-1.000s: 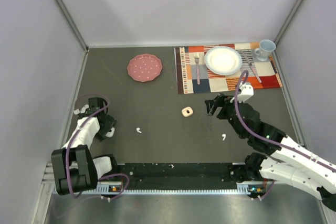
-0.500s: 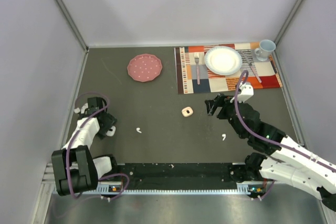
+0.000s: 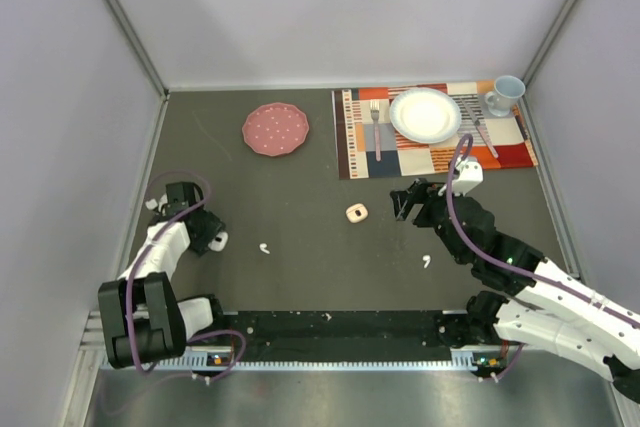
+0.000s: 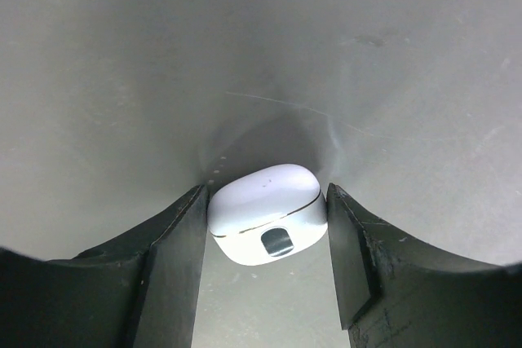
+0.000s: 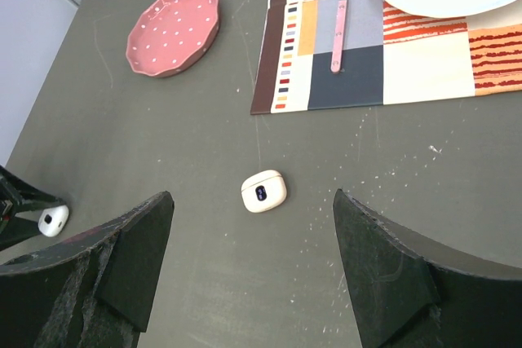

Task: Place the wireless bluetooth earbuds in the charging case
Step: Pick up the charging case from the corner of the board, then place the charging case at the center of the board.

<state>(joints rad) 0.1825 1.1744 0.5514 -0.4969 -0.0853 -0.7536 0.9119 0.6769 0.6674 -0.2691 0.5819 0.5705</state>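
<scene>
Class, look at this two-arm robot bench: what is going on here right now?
The left end effector has its fingers against both sides of a closed white charging case lying on the dark table. The right end effector hangs open above the table, facing a second, cream case that nothing touches. At least two wireless bluetooth earbuds lie loose on the table, untouched.

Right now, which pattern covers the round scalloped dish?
Round scalloped dish: pink with white dots; right wrist view.

A pink dotted plate [image 3: 275, 129] lies near the desk's [image 3: 300, 207] far edge; a patterned placemat [image 3: 430, 155] carries a white plate [image 3: 425, 114].
</scene>
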